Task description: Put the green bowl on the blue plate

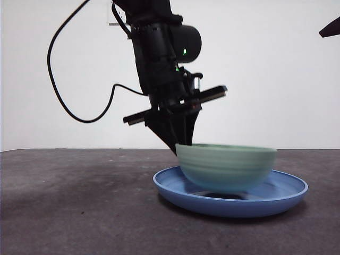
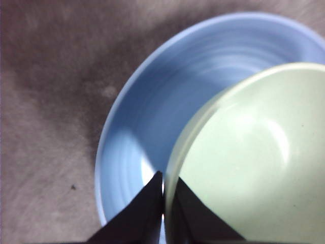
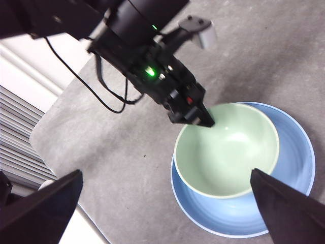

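The pale green bowl hangs just above the blue plate, a dark shadow under it. My left gripper is shut on the bowl's left rim, one jaw inside and one outside. In the left wrist view the gripper pinches the bowl over the plate. The right wrist view looks down on the bowl, the plate and the left gripper. My right gripper is open, high above and holding nothing.
The dark grey table spreads around the plate. A black cable loops off the left arm. The right arm shows only as a black tip at the top right corner. The table's edge and a slatted wall lie beyond.
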Controlling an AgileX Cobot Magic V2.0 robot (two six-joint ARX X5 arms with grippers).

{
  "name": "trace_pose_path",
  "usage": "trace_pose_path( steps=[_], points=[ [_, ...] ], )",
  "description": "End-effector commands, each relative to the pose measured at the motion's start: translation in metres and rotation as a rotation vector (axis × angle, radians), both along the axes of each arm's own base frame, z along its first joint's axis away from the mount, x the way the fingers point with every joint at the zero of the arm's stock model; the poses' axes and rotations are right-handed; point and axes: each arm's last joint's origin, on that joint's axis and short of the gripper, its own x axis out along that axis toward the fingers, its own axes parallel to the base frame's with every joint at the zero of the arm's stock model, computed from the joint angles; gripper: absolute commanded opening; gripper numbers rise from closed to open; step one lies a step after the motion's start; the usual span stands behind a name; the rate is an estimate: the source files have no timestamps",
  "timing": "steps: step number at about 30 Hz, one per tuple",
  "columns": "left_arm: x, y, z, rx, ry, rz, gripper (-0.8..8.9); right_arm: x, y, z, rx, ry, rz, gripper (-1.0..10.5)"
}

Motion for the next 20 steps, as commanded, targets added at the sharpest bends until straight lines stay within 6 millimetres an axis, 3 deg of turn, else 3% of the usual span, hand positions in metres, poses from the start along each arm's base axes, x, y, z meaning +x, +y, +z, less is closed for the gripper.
trace_pose_path(
  steps=[1,8,9,12,16,20],
  points=[
    [0.001,-0.011,-0.01,0.012,0.005,-0.029,0.19,0.001,0.001,0.006,0.004,-0.025,0.004,6.0],
    [0.0,-0.014,-0.01,0.006,-0.004,-0.042,0.41,0.001,0.001,0.006,0.005,-0.025,0.004,6.0],
    [0.0,-0.013,-0.009,0.006,-0.005,-0.041,0.84,0.001,0.001,0.006,0.005,-0.025,0.004,6.0],
    [0.002,-0.011,0.0,-0.008,-0.02,-0.032,3.51,0.0,0.001,0.006,0.005,-0.024,0.004,6.0],
    [0.0,0.001,0.032,-0.052,-0.072,-0.012,5.78,0.001,0.001,0.006,0.005,-0.025,0.004,6.0],
    [-0.016,0.026,0.084,-0.088,-0.137,-0.024,5.82,0.001,0.001,0.006,0.005,-0.025,0.004,6.0]
  ],
)
